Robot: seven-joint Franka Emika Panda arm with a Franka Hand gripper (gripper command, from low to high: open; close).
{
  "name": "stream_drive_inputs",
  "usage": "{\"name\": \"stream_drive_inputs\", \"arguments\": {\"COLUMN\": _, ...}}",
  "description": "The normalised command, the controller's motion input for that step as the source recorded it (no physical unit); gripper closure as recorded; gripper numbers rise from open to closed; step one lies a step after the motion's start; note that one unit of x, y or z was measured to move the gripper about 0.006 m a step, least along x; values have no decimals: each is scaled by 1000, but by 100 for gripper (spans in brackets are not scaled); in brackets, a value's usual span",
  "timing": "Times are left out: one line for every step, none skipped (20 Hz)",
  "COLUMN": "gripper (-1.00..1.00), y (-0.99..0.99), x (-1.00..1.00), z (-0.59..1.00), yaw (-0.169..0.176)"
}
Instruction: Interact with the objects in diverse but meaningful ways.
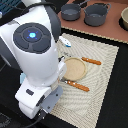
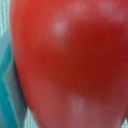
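tomato (image 2: 70, 60): fills wrist view, right under camera; place on bench hidden by arm in exterior view
claw: cannot tell if spread or pinching
handling: likely light toy, smooth glossy skin, round so may slip; grip across widest middle
nearby: plate (image 1: 75, 68), fork (image 1: 91, 61), knife (image 1: 76, 85) on mat (image 1: 102, 75); pots (image 1: 96, 13) behind

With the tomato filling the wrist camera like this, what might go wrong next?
The red tomato fills the wrist view, so the camera shows almost nothing around it; any placement would be nearly blind. In the exterior view the arm hides the gripper and part of the mat, so the grip cannot be checked. Lowering near the plate may knock the wooden-handled utensils.
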Motion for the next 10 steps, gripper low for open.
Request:
{"name": "stream_drive_inputs", "arguments": {"gripper": -100, "y": 0, "x": -43, "z": 800, "yaw": 0}}
{"name": "stream_drive_inputs", "arguments": {"gripper": -100, "y": 23, "x": -43, "z": 717, "yaw": 0}}
{"name": "stream_drive_inputs", "arguments": {"gripper": -100, "y": 37, "x": -20, "z": 597, "yaw": 0}}
{"name": "stream_drive_inputs", "arguments": {"gripper": -100, "y": 11, "x": -77, "z": 437, "yaw": 0}}
{"name": "stream_drive_inputs", "arguments": {"gripper": -100, "y": 0, "x": -140, "z": 357, "yaw": 0}}
{"name": "stream_drive_inputs", "arguments": {"gripper": -100, "y": 0, "x": -91, "z": 460, "yaw": 0}}
{"name": "stream_drive_inputs", "arguments": {"gripper": -100, "y": 43, "x": -57, "z": 314, "yaw": 0}}
{"name": "stream_drive_inputs", "arguments": {"gripper": -100, "y": 34, "x": -57, "z": 217, "yaw": 0}}
{"name": "stream_drive_inputs", "arguments": {"gripper": -100, "y": 0, "x": -40, "z": 306, "yaw": 0}}
{"name": "stream_drive_inputs", "arguments": {"gripper": -100, "y": 3, "x": -123, "z": 431, "yaw": 0}}
